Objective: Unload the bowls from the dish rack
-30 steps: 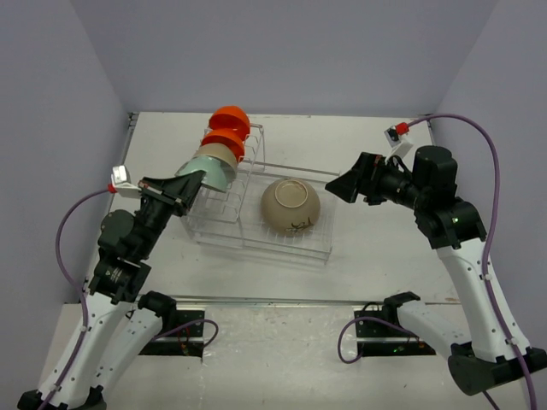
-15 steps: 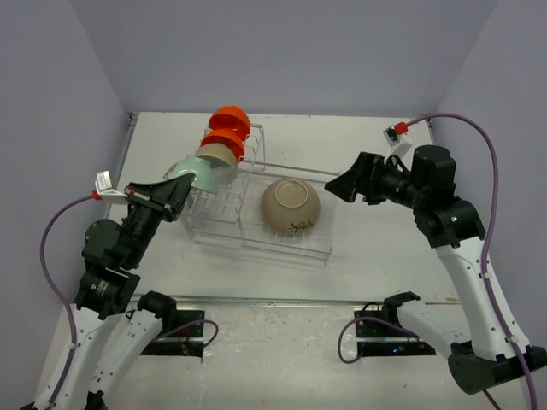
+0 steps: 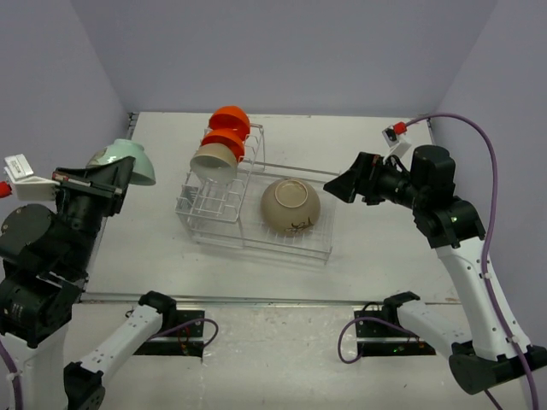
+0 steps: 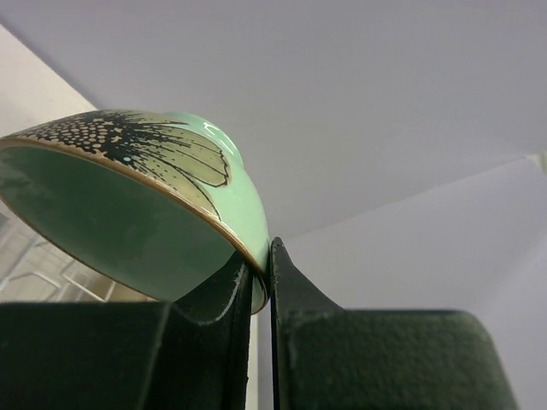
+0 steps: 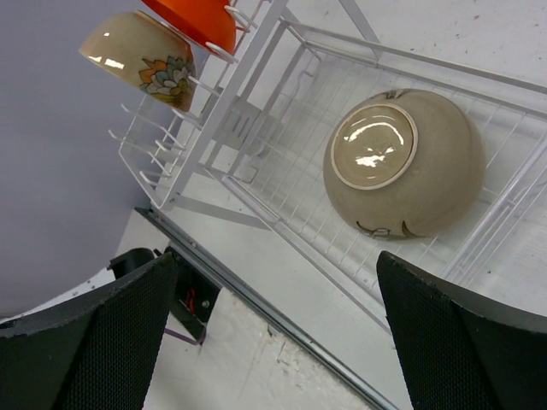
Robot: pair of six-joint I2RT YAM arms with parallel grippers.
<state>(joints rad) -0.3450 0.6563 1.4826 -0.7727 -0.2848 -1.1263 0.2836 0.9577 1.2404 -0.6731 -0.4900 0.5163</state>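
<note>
- Four bowls sit in the dish rack [image 3: 256, 242] right now: two orange bowls [image 3: 229, 117] [image 3: 224, 142] and the beige bowl [image 3: 213, 159] stand on edge, one behind another, in the taller slotted section.
- The large tan bowl [image 3: 291, 205] lies bottom-up in the lower basket, its foot ring facing the ceiling.
- The mint-green bowl [image 3: 128, 160] is out of the rack, up in the air over the left edge of the table [image 3: 376, 256].
- The left gripper [image 4: 261, 256] has it by the rim, its jaws nearly closed, one finger inside the bowl and one outside, pinching the thin wall.
- That bowl hangs tilted, its hollow turned down toward the wrist camera, and a dark dotted petal pattern shows on its outside.
- The right gripper [image 3: 339, 187] is spread wide with nothing in it.
- It hovers just right of the rack, aimed at the tan bowl but not touching it.
</note>
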